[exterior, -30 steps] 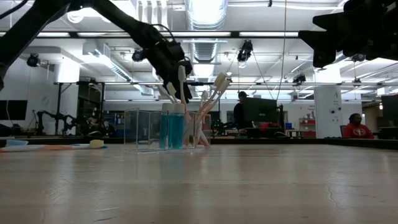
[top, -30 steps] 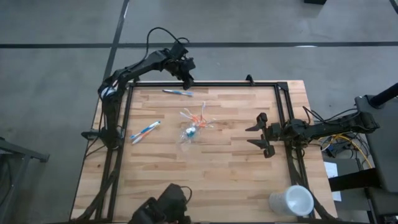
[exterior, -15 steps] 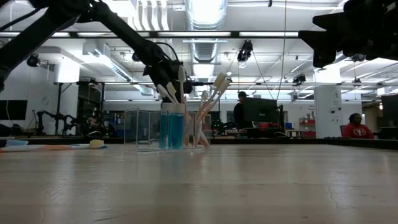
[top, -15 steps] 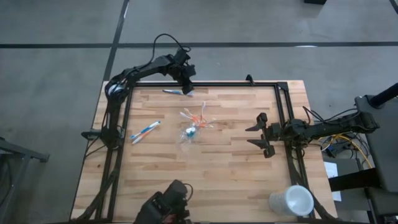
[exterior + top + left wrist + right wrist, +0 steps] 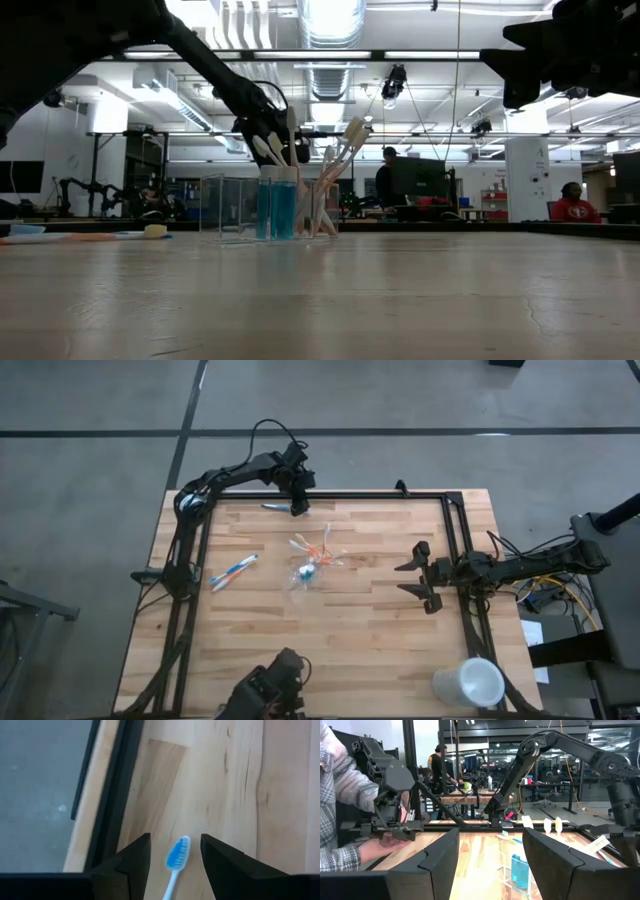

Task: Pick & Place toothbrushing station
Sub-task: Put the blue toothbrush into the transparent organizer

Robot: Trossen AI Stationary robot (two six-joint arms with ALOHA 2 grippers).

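At the upper middle of the high view, the left gripper (image 5: pixel 297 506) hangs spread astride a blue toothbrush (image 5: pixel 277 508), ready to pinch. The clear cup (image 5: pixel 306 574) stands mid-table; the right gripper (image 5: pixel 420 576) waits spread at the right.

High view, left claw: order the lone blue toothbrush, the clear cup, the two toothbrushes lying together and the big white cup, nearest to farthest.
From the left claw at the table's far edge:
1. Lone blue toothbrush, right under it.
2. Clear cup, mid-table.
3. Paired toothbrushes, toward the left side; only slightly farther than the cup.
4. Big white cup, near right corner.
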